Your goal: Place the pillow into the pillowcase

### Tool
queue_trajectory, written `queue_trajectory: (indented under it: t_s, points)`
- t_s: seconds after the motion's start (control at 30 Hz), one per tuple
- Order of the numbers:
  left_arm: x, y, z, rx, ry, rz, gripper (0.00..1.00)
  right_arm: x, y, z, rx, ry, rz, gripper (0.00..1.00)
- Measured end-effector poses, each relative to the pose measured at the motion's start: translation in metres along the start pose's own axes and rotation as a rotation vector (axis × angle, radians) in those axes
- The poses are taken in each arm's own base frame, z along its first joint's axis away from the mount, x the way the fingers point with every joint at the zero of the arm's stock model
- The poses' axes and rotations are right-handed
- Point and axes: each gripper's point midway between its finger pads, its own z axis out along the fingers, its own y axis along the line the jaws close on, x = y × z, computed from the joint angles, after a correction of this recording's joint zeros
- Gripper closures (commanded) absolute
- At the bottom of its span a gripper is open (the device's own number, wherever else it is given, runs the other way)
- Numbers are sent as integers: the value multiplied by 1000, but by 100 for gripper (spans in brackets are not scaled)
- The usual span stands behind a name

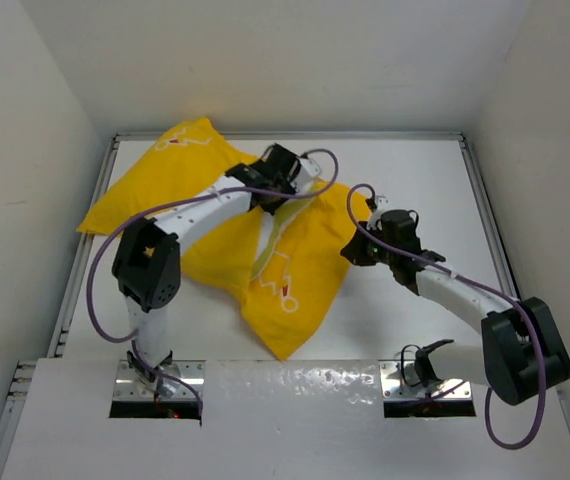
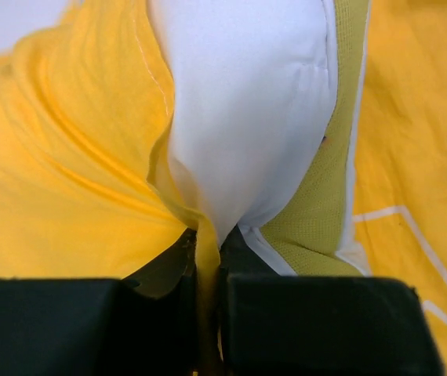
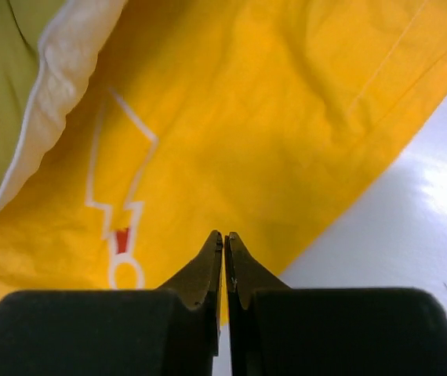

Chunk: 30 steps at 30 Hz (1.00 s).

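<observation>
The yellow pillowcase (image 1: 165,180) lies crumpled from the far left to the table's middle. The white pillow (image 1: 268,240) shows only as a narrow strip through its opening. In the left wrist view the pillow (image 2: 247,102) bulges out of the pillowcase (image 2: 67,180), with its yellow-green strip (image 2: 325,204) to the right. My left gripper (image 2: 206,239) (image 1: 267,198) is shut on a fold of the pillowcase right at the pillow's corner. My right gripper (image 3: 223,239) (image 1: 357,248) is shut, with nothing seen between its fingers, just over the pillowcase's (image 3: 286,102) right edge. The pillow's edge (image 3: 74,47) shows at upper left.
White walls close in the table (image 1: 415,180) on the left, back and right. Metal rails run along its edges. Purple cables (image 1: 100,270) loop off both arms. Bare table (image 3: 412,235) lies to the right of the pillowcase.
</observation>
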Motion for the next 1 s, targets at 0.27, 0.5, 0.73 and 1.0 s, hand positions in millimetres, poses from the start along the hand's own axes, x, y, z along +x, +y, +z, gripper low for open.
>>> queue_trajectory:
  t_s: [0.27,0.5,0.73,1.0]
  points:
    - [-29,44,-69,23,-159,-119,100,-73,60,47,-163,-129,48,86]
    - [-51,34,-88,94,-186,-132,100,-95,83,97,-206,-120,125,71]
    - [-77,37,-113,164,-279,-164,100,-89,91,129,-171,-117,245,34]
    - [-81,23,-117,296,-314,-208,100,-85,74,159,-82,-129,312,19]
